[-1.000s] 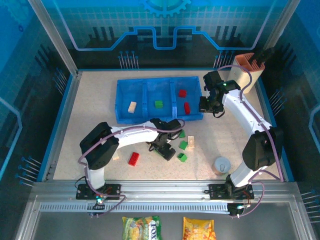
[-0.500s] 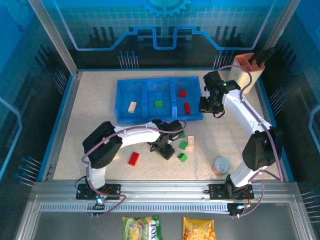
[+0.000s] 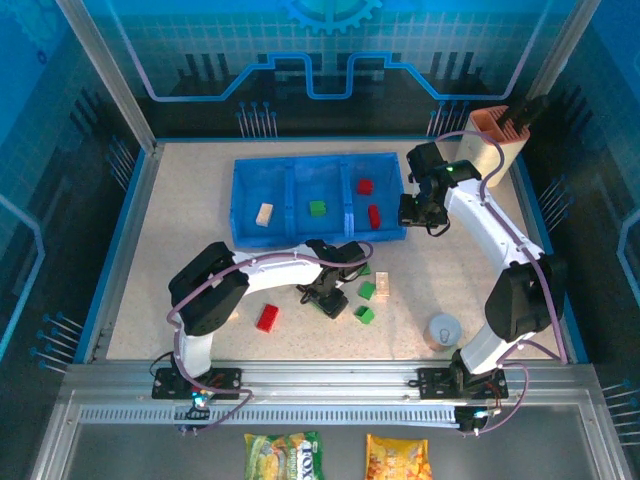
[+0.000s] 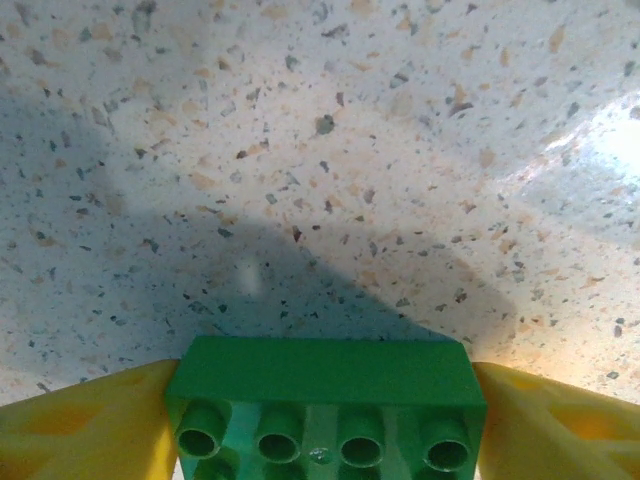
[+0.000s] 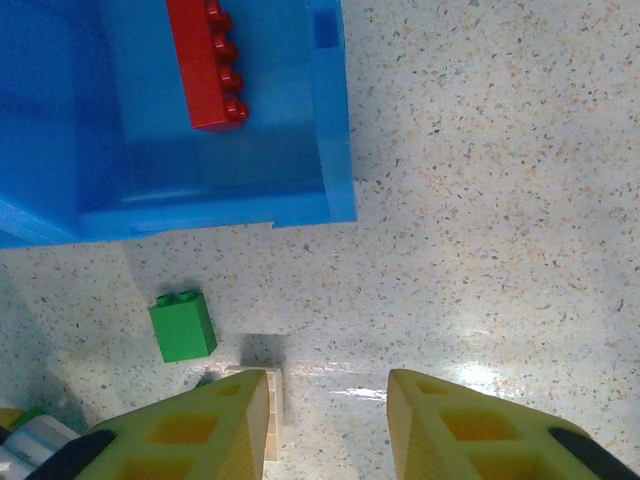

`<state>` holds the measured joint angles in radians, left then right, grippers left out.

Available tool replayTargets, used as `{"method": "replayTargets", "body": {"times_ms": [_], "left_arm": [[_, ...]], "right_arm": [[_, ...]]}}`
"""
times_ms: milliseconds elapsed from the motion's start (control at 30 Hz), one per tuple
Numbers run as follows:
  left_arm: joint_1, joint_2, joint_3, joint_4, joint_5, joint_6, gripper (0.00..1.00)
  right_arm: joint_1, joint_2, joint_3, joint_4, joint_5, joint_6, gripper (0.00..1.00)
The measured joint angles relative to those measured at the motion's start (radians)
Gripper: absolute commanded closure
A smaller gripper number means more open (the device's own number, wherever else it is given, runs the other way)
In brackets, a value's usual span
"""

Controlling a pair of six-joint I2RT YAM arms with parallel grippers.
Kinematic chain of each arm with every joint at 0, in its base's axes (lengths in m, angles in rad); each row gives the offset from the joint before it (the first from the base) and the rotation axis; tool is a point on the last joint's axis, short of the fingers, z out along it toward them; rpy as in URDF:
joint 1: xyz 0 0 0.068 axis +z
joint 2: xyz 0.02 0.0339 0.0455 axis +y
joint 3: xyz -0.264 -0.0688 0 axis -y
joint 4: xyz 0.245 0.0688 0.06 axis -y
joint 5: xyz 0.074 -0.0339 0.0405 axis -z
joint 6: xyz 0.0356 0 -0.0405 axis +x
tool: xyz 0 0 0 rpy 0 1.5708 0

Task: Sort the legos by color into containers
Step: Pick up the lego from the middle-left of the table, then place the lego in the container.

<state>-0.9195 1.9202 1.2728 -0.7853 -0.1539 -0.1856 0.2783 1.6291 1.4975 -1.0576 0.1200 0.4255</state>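
- The left wrist view shows what the arm hides from above: the left gripper (image 4: 325, 440) has its yellow fingers (image 4: 90, 425) set against both ends of an oblong green brick (image 4: 325, 375). A row of four round studs faces the camera. Whether the brick is lifted off the speckled table (image 4: 320, 150) I cannot tell.
- The right wrist view shows the right gripper (image 5: 330, 425) with its jaws partly apart and nothing between them but bare tabletop. It hangs just off the near right corner of the tray (image 5: 335, 120).
- That view also picks out the studs along the long red brick (image 5: 208, 65) inside the tray. A square green brick (image 5: 182, 325) lies on the table just outside the tray wall.
- Seen from above, the tray is shallow, opaque blue plastic with three compartments side by side:
  - the left one holds a beige brick (image 3: 264, 213);
  - the middle one holds a small green brick (image 3: 318, 208);
  - the right one holds a square red brick (image 3: 365, 186) and the long red one.
- Loose on the table in front of the tray are a red brick (image 3: 267, 317), three green bricks (image 3: 367, 290) (image 3: 364, 314) and a cream brick (image 3: 384, 286) — all glossy and hard-edged.
- A grey round cup (image 3: 444, 330) stands near the right arm's base.
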Motion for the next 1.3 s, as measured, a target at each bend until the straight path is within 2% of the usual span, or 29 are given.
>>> {"method": "replayTargets", "body": {"times_ms": [433,500,767,1067,1300], "left_arm": [[0.0,-0.005,0.0,0.005,-0.002,-0.002,0.38],[0.001,-0.012,0.0,0.005,-0.011,-0.021,0.42],[0.043,-0.079,0.043,0.005,-0.063,-0.131,0.43],[0.124,-0.093,0.197,-0.012,-0.114,-0.239,0.45],[0.183,-0.016,0.393,-0.053,-0.179,-0.316,0.48]], "right_arm": [[0.0,-0.006,0.0,0.0,0.0,0.0,0.63],[0.0,-0.013,0.0,-0.001,0.001,0.0,0.63],[0.0,-0.035,-0.006,-0.004,0.003,0.0,0.63],[0.0,-0.047,-0.028,-0.007,0.003,0.001,0.63],[0.0,-0.049,-0.041,-0.006,0.002,0.002,0.63]]}}
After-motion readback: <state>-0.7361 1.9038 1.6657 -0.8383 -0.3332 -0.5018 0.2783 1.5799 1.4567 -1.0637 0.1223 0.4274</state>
